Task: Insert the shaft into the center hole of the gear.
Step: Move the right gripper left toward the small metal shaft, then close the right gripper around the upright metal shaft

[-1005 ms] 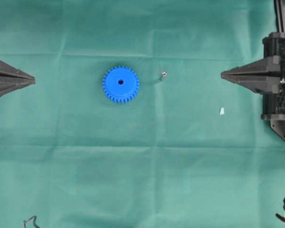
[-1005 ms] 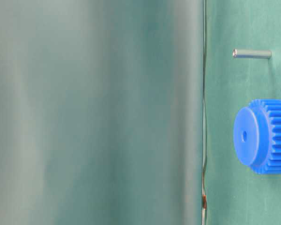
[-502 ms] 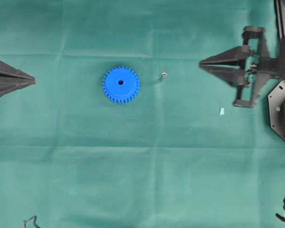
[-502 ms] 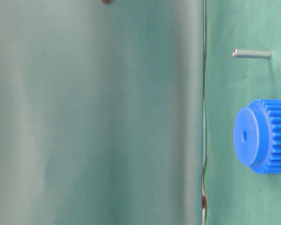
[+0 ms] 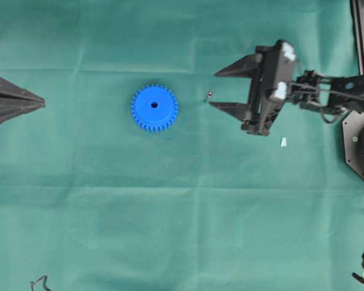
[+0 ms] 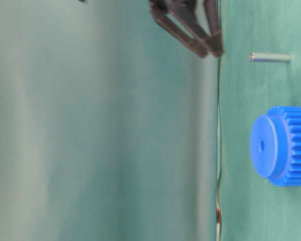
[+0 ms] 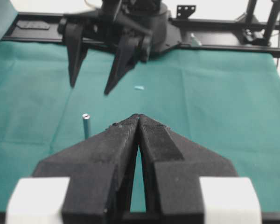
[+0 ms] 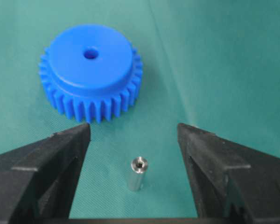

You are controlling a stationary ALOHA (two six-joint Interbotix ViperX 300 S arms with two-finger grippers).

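Black and spread wide on nothing, my right pincer (image 5: 212,88) has swung in from the right to bracket the upright shaft (image 8: 137,173), just right of the gear (image 5: 154,108), ready to grasp; left pincer (image 7: 138,120) closed, empty.

Both arms are matte black. The right gripper (image 5: 213,88) carries two long wedge-shaped fingers (image 5: 238,65) tapering to thin points, mounted on a blocky black carriage with small white patches just behind them, and thin dark cables trail back along the wrist links. The left gripper (image 7: 138,117) shows the same black wedge fingers (their surface finely grainy), with two white rectangular blocks at their bases.
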